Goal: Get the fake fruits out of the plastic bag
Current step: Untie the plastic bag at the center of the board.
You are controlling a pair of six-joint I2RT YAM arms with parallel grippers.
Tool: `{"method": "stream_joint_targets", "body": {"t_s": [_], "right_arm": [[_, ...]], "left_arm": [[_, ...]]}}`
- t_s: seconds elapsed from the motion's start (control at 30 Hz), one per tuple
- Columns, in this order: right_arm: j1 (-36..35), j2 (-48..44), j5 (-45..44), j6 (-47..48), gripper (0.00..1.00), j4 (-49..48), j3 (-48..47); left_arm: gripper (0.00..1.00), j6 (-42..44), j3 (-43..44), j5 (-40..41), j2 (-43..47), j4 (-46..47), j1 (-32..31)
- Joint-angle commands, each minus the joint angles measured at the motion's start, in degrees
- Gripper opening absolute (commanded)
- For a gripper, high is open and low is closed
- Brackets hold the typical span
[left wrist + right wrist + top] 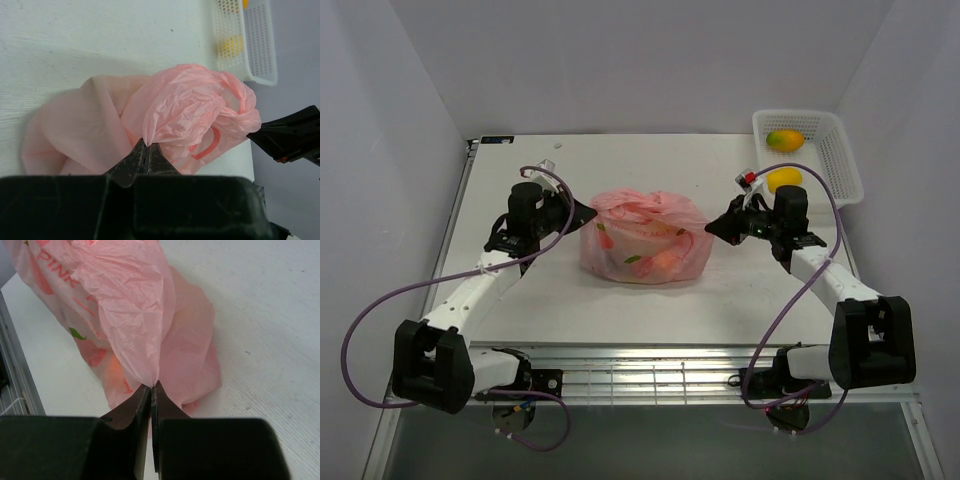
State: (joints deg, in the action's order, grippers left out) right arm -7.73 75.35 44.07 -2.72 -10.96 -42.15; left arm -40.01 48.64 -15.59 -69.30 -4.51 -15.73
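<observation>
White table point(650, 170), pink plastic bag point(642, 238) at its middle, white lattice basket point(844, 160) at far-right corner

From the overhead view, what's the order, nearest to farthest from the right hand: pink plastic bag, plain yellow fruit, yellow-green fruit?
1. Pink plastic bag, table centre, pinched by the right hand.
2. Plain yellow fruit, near end of white lattice basket.
3. Yellow-green fruit, basket's far end.

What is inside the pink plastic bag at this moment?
Through the plastic bag film an orange-red shape shows low inside, likely a fruit. The crumpled film and printed motifs hide any others. The left pincer and right pincer pinch its edges shut.
</observation>
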Motion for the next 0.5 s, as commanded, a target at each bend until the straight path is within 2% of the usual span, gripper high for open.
{"method": "stream_joint_targets", "body": {"t_s": [0.0,0.03,0.07,0.13,0.17,0.23,0.27,0.33,0.37,0.4,0.47], "right_arm": [[-1.1,-2.0,5.9,4.3,0.08,-3.8,-1.2],[-1.2,-2.7,3.4,5.7,0.08,-3.0,-1.4],[-1.4,-3.1,1.3,7.0,0.14,0.7,-2.7],[-2.6,-4.2,-5.6,11.8,0.37,4.7,-4.6],[-3.3,-4.6,-7.5,13.4,0.57,8.4,-6.8],[-6.1,-6.1,-14.1,17.7,0.68,11.6,-8.9],[-7.2,-6.6,-15.8,19.7,0.80,13.1,-9.8],[-12.4,-7.8,-22.1,23.4,0.95,14.5,-12.3],[-14.3,-7.9,-23.9,27.9,0.90,15.3,-13.3],[-18.2,-7.7,-25.9,29.9,0.90,16.4,-15.2],[-20.9,-5.8,-27.5,34.7,0.90,18.2,-17.5]], "left_arm": [[0.00,-0.5,0.6,-7.6,0.8,4.8,0.1],[0.00,-0.2,0.5,-7.5,1.0,4.8,0.1],[0.00,0.0,0.5,-7.3,1.4,4.8,0.1],[0.00,1.2,0.8,-7.5,2.0,2.9,0.1],[0.00,1.4,0.8,-7.9,2.2,2.9,0.1],[0.00,2.6,1.1,-9.0,2.5,2.7,0.0],[0.00,2.9,1.5,-9.3,2.5,2.3,0.0],[0.00,3.9,1.8,-10.3,2.3,2.1,0.0],[0.00,4.4,2.0,-11.2,2.3,1.7,0.0],[0.00,4.8,2.2,-11.6,2.3,1.6,0.0],[0.00,5.3,2.2,-12.7,2.5,1.4,0.0]]}}
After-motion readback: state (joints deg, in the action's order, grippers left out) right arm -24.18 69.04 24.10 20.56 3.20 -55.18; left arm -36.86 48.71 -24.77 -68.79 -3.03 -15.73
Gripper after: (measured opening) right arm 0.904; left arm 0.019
